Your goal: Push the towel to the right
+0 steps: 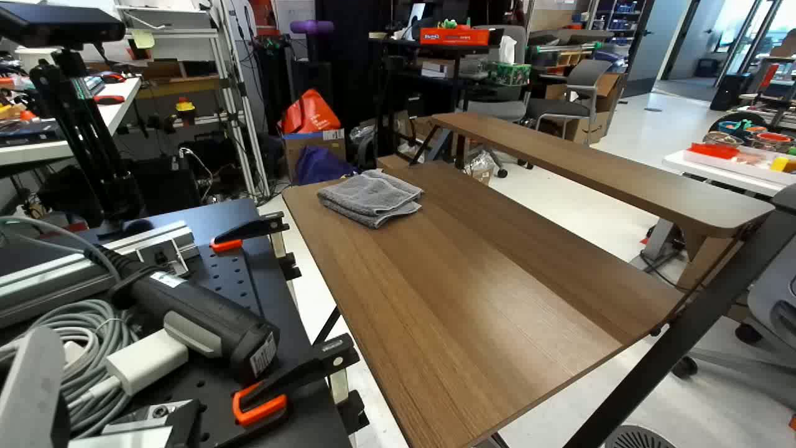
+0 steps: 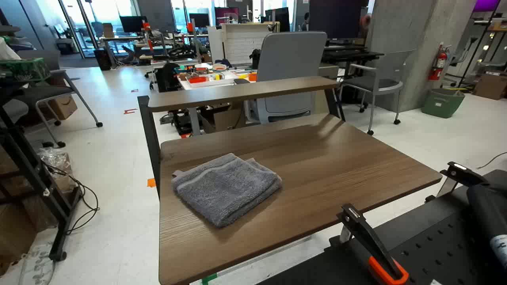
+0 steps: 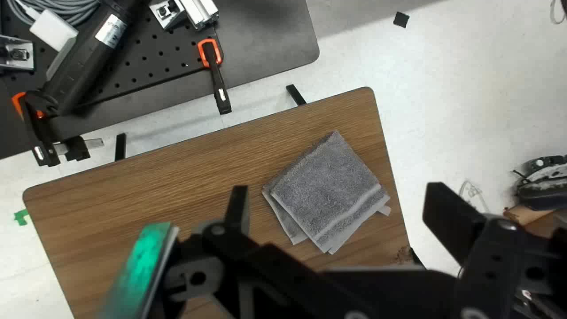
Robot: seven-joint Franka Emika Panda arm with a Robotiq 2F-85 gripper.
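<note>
The folded grey towel (image 3: 328, 190) is lying near one end of the surface (image 3: 146, 188); the fingers (image 3: 238, 206) are gaping, empty. The push is seemingly awaiting its approach, calling for descent beside the towel, then sweeping right.

Bright overall. Daylight at the windows (image 2: 119, 8) in an exterior view, blown near white. Tabletop (image 1: 547, 330) in an exterior view: pale glare toward its near end, darker band alongside the raised shelf (image 1: 591, 165). Floor (image 2: 111, 103) glossy, catching light. Black backdrop (image 1: 342, 93) loses detail. Wrist view: even light, soft shadow on the floor past the black bench (image 3: 270, 53), towel (image 3: 328, 190) texture fairly sharp; gripper (image 3: 339, 206) dark, soft, out of focus; green piece (image 3: 137, 266) badly blurred.
</note>
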